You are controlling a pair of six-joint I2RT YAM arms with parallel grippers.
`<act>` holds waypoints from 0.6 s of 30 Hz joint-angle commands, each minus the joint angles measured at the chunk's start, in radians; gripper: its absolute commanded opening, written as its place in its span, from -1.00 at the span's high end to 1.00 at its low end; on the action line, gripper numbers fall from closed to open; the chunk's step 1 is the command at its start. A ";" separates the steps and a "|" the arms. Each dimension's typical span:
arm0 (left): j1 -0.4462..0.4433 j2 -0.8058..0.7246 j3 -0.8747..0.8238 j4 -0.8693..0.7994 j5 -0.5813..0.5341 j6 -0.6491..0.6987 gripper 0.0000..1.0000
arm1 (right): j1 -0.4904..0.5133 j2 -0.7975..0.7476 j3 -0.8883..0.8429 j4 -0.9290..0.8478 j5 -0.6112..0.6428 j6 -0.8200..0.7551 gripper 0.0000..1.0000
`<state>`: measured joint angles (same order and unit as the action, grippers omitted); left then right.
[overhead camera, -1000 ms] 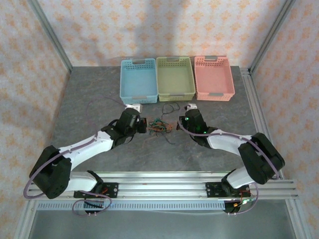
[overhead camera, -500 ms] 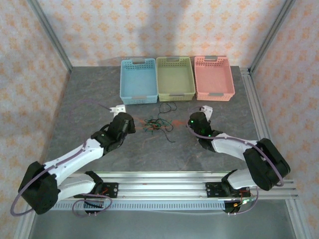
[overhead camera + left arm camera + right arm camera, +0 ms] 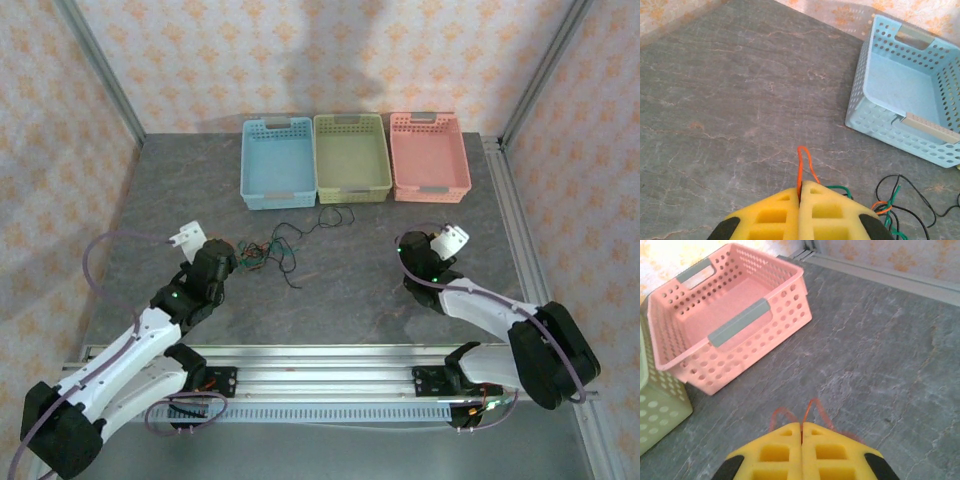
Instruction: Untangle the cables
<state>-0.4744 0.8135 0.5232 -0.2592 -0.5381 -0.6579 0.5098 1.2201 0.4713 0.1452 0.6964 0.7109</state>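
Cables: black, green, red-orange; loose tangle on table

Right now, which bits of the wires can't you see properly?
- Top view: the cables are too small to tell which wire crosses which.
- Left wrist view: the orange wire is hidden where it runs between the shut left gripper. The bottom edge cuts off the tangle.
- Right wrist view: the red-orange loop goes under the shut right gripper, so its ends are hidden.
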 commanded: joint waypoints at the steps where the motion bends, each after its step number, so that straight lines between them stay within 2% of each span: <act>1: 0.014 0.006 0.000 -0.028 -0.049 -0.023 1.00 | -0.017 -0.013 -0.018 -0.019 0.037 0.014 1.00; 4: 0.016 0.015 -0.006 0.011 0.028 0.003 1.00 | -0.033 -0.011 -0.052 0.130 -0.123 -0.053 1.00; 6: 0.016 0.037 -0.006 0.062 0.136 0.043 1.00 | -0.031 -0.006 -0.069 0.259 -0.284 -0.133 1.00; 13: 0.003 0.178 0.036 0.171 0.428 0.118 1.00 | -0.031 -0.015 -0.060 0.374 -0.600 -0.219 1.00; 14: -0.005 0.199 0.044 0.183 0.459 0.152 0.90 | -0.030 -0.017 -0.056 0.387 -0.647 -0.231 1.00; 15: -0.018 0.212 0.054 0.185 0.472 0.161 0.60 | -0.028 -0.018 -0.051 0.400 -0.698 -0.246 1.00; 17: -0.044 0.221 0.065 0.186 0.477 0.180 -0.26 | -0.023 -0.022 -0.045 0.421 -0.790 -0.276 1.00; 18: -0.053 0.213 0.069 0.181 0.470 0.185 -0.48 | -0.018 -0.024 -0.045 0.435 -0.834 -0.286 1.00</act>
<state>-0.5034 1.0374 0.5457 -0.1226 -0.1303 -0.5266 0.4816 1.2179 0.4129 0.4946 0.0597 0.4915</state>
